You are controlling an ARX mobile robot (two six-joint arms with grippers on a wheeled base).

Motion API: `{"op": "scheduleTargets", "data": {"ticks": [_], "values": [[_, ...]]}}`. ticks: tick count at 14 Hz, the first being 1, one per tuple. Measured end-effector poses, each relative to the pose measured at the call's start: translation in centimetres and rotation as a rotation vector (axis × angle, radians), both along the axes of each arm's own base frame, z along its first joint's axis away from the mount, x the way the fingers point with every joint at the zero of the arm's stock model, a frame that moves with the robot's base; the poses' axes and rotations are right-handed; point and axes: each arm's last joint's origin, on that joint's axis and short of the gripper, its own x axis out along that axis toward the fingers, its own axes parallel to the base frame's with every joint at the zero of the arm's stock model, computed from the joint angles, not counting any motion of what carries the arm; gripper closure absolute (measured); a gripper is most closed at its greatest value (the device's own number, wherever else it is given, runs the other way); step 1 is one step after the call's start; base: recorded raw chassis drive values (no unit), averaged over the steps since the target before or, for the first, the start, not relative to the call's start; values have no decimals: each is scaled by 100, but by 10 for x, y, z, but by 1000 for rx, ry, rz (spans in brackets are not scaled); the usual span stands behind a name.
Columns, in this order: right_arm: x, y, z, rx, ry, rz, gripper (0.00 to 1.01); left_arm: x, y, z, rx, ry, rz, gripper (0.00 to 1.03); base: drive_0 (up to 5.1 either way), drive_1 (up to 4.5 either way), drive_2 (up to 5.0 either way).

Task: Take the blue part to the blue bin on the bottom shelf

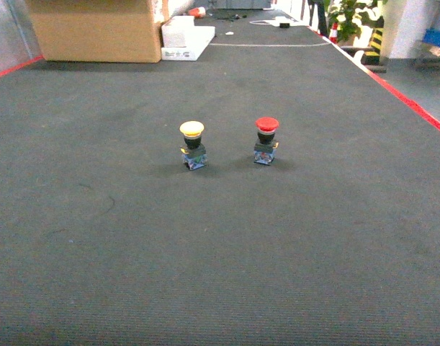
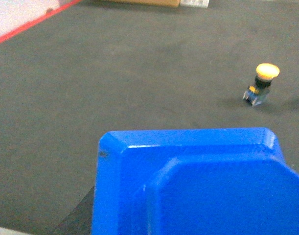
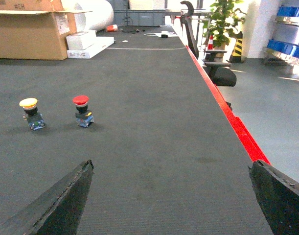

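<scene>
A smooth, glossy blue part [image 2: 198,183] with bevelled corners is held by the left claw; the right claw [image 3: 171,196] is spread wide, empty, over ribbed dark matting [image 1: 220,252].

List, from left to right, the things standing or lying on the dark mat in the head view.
Cardboard box → white flat boxes → yellow-capped push button → red-capped push button.

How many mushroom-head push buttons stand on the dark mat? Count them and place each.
2. The yellow-capped push button stands on the left and the red-capped push button to its right, both upright and apart, mid-mat. None seems hidden in the head view.
</scene>
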Motion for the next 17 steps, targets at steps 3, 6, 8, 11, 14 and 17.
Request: {"op": "scheduleTargets", "data": {"ticks": [3, 6, 8, 11, 14, 17], "values": [[0, 0, 0, 0, 0, 0, 3, -29, 8, 24, 6, -114, -4, 59, 0, 0, 0], [0, 0, 0, 0, 0, 0, 3, -50, 18, 30, 3, -135, 20, 59, 0, 0, 0], [0, 0, 0, 0, 0, 0, 3, -53, 18, 31, -5, -145, 14, 59, 0, 0, 0], [0, 0, 0, 0, 0, 0, 3, -53, 18, 31, -3, -141, 14, 59, 0, 0, 0], [0, 0, 0, 0, 0, 0, 3, -53, 18, 31, -3, -141, 14, 59, 0, 0, 0], [0, 0, 0, 0, -1, 0, 3, -53, 18, 30, -2, -136, 14, 59, 6, -280, 293]]}}
